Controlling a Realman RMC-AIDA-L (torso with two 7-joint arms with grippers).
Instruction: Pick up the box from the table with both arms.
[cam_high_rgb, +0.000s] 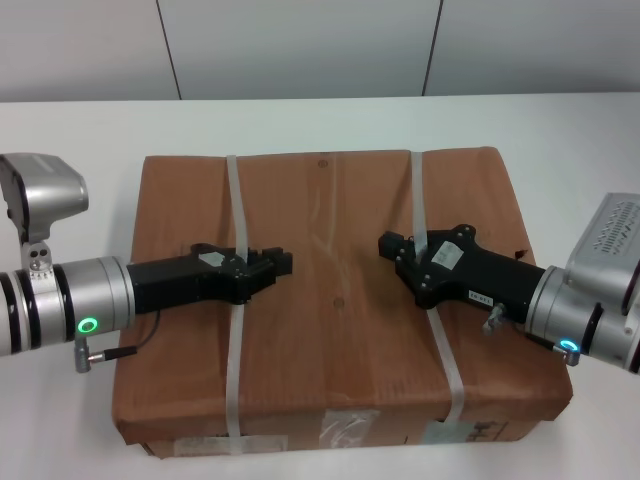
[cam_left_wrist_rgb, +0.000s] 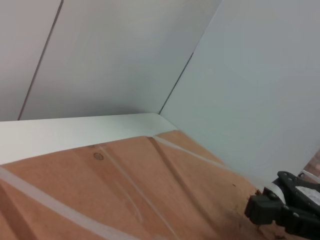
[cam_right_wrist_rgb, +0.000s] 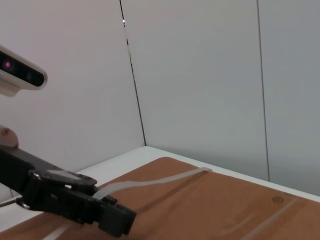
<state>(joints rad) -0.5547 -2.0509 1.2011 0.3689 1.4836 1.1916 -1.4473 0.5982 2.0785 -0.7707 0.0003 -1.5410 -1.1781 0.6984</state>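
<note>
The box (cam_high_rgb: 330, 330), a large flat parcel in brown paper, lies on the white table (cam_high_rgb: 60, 130). Two whitish straps (cam_high_rgb: 234, 200) cross it, and white labels (cam_high_rgb: 345, 430) show on its near side. My left gripper (cam_high_rgb: 283, 264) is shut and lies over the box top, its body across the left strap. My right gripper (cam_high_rgb: 386, 246) is shut over the top, its body across the right strap (cam_high_rgb: 418, 190). The tips point at each other with a gap between them. The right gripper (cam_left_wrist_rgb: 255, 212) shows in the left wrist view above the box (cam_left_wrist_rgb: 125, 200). The left gripper (cam_right_wrist_rgb: 125, 222) shows in the right wrist view.
A pale panelled wall (cam_high_rgb: 300, 45) stands behind the table's far edge. Bare tabletop runs along the left, right and far sides of the box. The box's near side sits close to the front edge of the head view.
</note>
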